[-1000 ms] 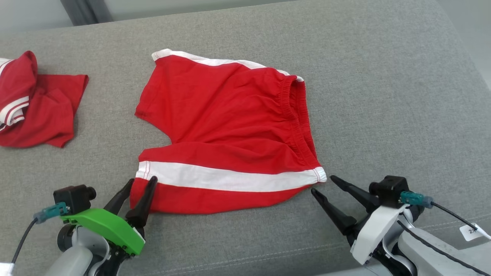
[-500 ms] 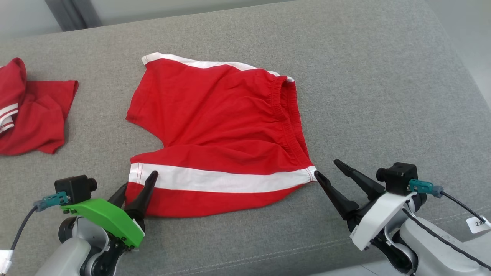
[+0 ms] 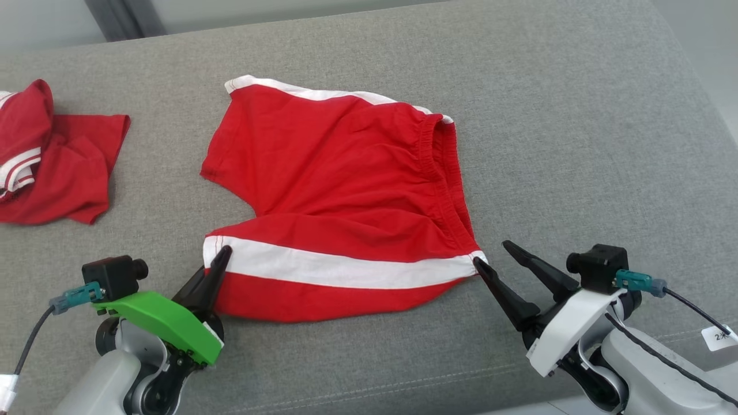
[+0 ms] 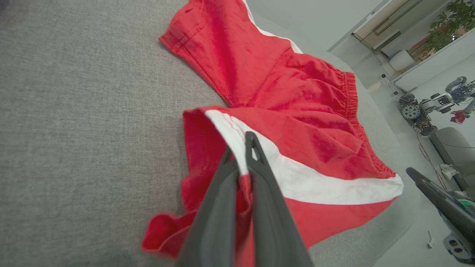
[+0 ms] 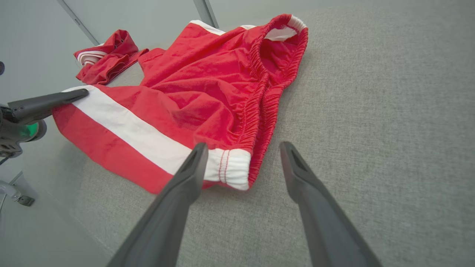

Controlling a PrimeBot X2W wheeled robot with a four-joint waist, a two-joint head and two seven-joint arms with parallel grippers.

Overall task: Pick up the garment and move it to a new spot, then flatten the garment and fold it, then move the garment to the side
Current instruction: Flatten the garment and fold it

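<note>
Closest to the robot, the left end effector [image 3: 222,255] now has its two fingers squeezed together on the leg hem of the red shorts [image 3: 346,184], right by the white stripe. A second ago those fingers were wide apart around that hem. The cloth there looks lifted a little off the gray couch [image 3: 576,144]. On the other side, the right end effector [image 3: 491,252] has its fingers wide apart. It has come closer, and one finger now touches the white corner of the waistband. The shorts lie spread out in the middle of the couch, in the same spot. Farther back on the left sits a bunched-up red piece of clothing [image 3: 52,167].
</note>
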